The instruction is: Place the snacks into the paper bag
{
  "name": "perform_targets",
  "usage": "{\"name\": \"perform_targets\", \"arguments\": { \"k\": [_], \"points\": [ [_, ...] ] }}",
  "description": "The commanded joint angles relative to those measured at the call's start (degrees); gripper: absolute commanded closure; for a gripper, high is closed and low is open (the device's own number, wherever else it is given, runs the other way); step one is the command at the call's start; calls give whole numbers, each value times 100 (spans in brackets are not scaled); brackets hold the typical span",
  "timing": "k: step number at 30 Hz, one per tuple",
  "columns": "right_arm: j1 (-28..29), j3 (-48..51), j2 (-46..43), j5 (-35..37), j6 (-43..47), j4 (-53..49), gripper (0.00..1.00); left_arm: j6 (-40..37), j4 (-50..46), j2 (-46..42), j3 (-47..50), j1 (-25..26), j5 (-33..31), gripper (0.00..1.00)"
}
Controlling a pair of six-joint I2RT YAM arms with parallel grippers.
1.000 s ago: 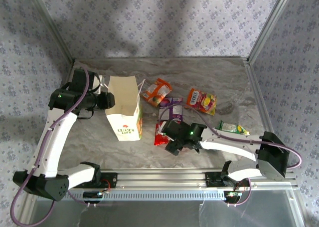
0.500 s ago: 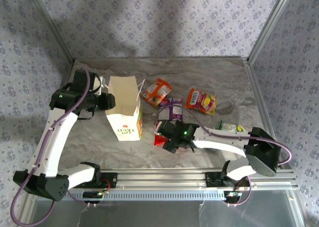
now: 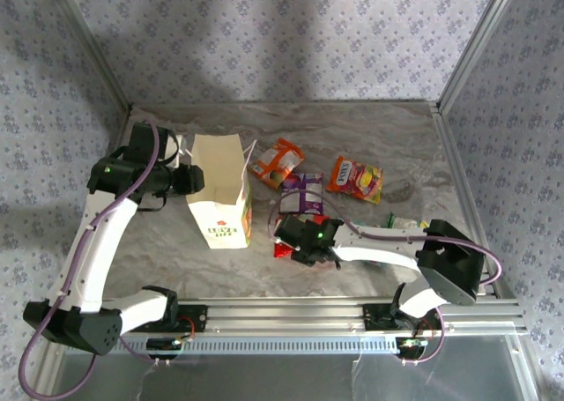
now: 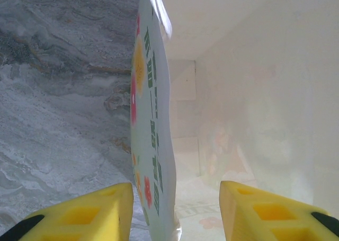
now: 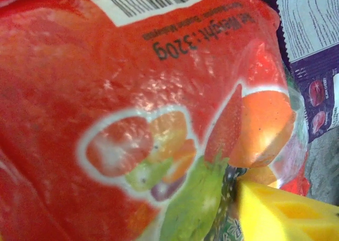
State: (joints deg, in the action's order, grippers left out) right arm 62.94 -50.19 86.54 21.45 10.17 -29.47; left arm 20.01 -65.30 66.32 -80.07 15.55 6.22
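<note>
The white paper bag (image 3: 220, 194) stands upright at the left, mouth open. My left gripper (image 3: 189, 179) straddles its left wall; in the left wrist view the printed wall (image 4: 153, 145) passes between the two yellow fingers (image 4: 85, 212) of the gripper (image 4: 176, 209), which stand well apart, open. My right gripper (image 3: 301, 245) is low over the red packet (image 3: 282, 248). That packet (image 5: 132, 92) fills the right wrist view, one yellow finger (image 5: 286, 214) is at its right edge, and the other is hidden. Orange (image 3: 278, 163), purple (image 3: 302, 192), orange-yellow (image 3: 356, 178) and green (image 3: 410, 226) packets lie on the table.
The marbled table (image 3: 370, 132) is walled by patterned panels with metal posts. An aluminium rail (image 3: 291, 317) with both arm bases runs along the near edge. The purple packet (image 5: 312, 50) lies right beside the red one.
My right arm has swung left and its gripper has come down closer onto the red packet. The left gripper and the bag have not moved.
</note>
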Motion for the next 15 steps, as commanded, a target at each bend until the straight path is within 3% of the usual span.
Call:
{"name": "perform_targets", "arguments": {
  "k": [1, 5, 11, 15],
  "points": [
    [-27, -88, 113, 144, 42, -153, 43, -15, -9, -94, -70, 45, 90, 54],
    [-27, -65, 66, 192, 28, -196, 60, 3, -5, -93, -70, 45, 90, 54],
    [-35, -181, -91, 125, -7, -417, 62, 12, -9, -96, -78, 45, 76, 54],
    [-160, -189, -255, 37, -162, -436, 75, 46, 52, -114, -76, 40, 99, 54]
  ]
}}
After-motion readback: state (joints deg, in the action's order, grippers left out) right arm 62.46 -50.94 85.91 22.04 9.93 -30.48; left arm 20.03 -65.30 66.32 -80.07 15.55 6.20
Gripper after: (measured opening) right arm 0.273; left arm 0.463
